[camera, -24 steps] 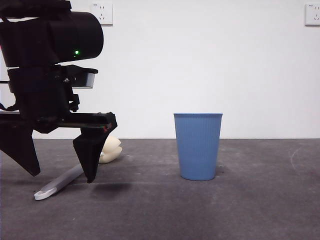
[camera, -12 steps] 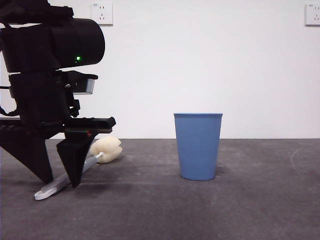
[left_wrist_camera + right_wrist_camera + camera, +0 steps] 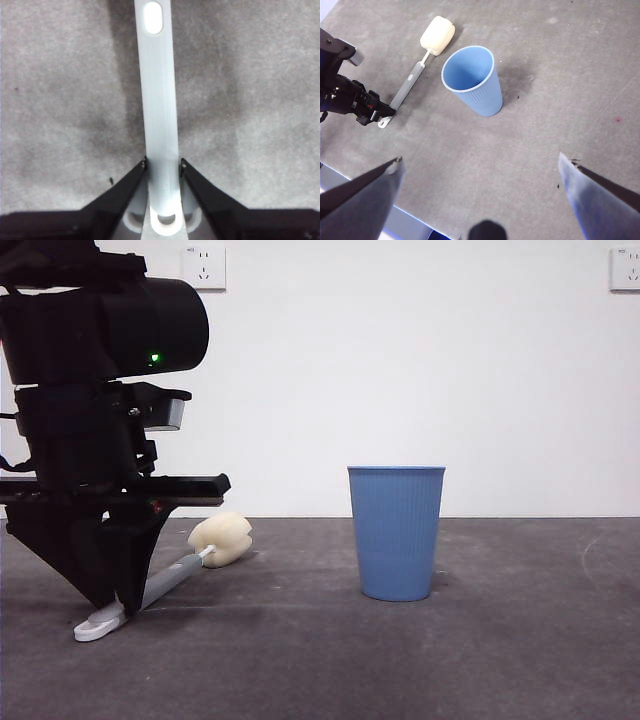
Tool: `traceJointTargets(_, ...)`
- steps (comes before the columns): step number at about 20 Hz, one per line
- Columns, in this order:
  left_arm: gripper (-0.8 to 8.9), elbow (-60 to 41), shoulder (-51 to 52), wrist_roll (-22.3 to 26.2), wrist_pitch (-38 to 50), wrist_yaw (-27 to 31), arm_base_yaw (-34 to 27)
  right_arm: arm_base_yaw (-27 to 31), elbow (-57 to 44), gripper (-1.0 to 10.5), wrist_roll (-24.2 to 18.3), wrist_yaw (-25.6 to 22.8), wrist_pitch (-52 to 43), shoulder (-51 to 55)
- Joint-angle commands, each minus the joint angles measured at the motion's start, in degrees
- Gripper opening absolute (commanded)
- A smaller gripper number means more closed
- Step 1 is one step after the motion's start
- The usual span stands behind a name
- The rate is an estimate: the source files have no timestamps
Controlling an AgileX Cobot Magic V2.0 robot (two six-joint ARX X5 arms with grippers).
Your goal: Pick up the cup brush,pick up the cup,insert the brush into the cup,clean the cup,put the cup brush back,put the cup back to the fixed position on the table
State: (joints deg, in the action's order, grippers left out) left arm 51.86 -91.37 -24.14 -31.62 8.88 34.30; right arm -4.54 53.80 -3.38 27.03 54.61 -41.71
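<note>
The cup brush lies on the table at the left, its cream sponge head toward the back and its white looped end toward the front. My left gripper is shut on the grey handle near the looped end, both jaws pressed against its sides. The blue ribbed cup stands upright to the right of the brush, untouched. High above the table, my right gripper is open and holds nothing; its view shows the cup, the brush and the left gripper.
A white wall with two sockets closes off the back of the table. The table's front edge shows in the right wrist view.
The left gripper's jaws came down from a wide-open stance and closed on the brush handle. The brush shifted slightly to the right.
</note>
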Motion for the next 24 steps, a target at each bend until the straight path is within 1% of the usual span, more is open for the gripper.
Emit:
traceJointTargets(1,-0.08,-0.04,-0.35,0.39,-0.02,0.13,0.04,-0.07,0.17,6.0,0.57,0.09,-0.20,0.15)
traceJointTargets(3,-0.08,-0.04,0.20,0.72,-0.11,0.00,-0.33,-0.07,0.17,6.0,0.57,0.09,-0.17,0.15)
traceJointTargets(4,-0.08,-0.04,0.81,1.70,-0.11,0.02,-0.33,-0.07,0.17,6.0,0.55,0.09,-0.17,0.15)
traceJointTargets(9,-0.08,-0.04,5.01,1.90,-1.05,-0.07,-0.33,-0.07,0.17,6.0,0.59,0.11,-0.15,0.09)
traceJointTargets(10,-0.08,-0.04,5.75,2.10,-1.29,-0.13,-0.33,-0.07,0.17,6.0,1.16,0.09,-0.15,0.09)
traceJointTargets(13,-0.08,-0.04,8.46,3.50,-2.38,-0.04,-0.33,-0.07,0.17,6.0,4.92,0.07,-0.15,-0.39)
traceJointTargets(15,-0.08,-0.04,11.47,5.35,-3.32,-0.15,-0.33,-0.11,0.15,5.9,4.83,0.31,-0.22,-2.08)
traceJointTargets(16,-0.08,-0.04,13.42,6.54,-4.07,-0.13,-0.33,-0.44,0.09,5.9,4.13,2.62,-1.01,-3.26)
traceJointTargets(17,-0.08,-0.04,15.56,7.76,-4.85,-0.13,-0.33,-0.90,-0.09,5.9,3.76,6.16,-2.60,-4.37)
traceJointTargets(18,-0.08,-0.04,17.86,8.68,-5.81,-0.07,-0.33,-1.42,-0.39,5.9,3.74,7.67,-4.50,-5.38)
traceJointTargets(20,-0.08,-0.04,22.36,10.56,-7.96,0.02,-0.33,-2.67,-2.25,5.9,3.69,7.21,-9.03,-6.84)
traceJointTargets(24,-0.08,-0.04,29.53,11.85,-12.52,0.00,-0.31,-5.03,-9.97,6.0,3.52,6.40,-17.29,-9.88)
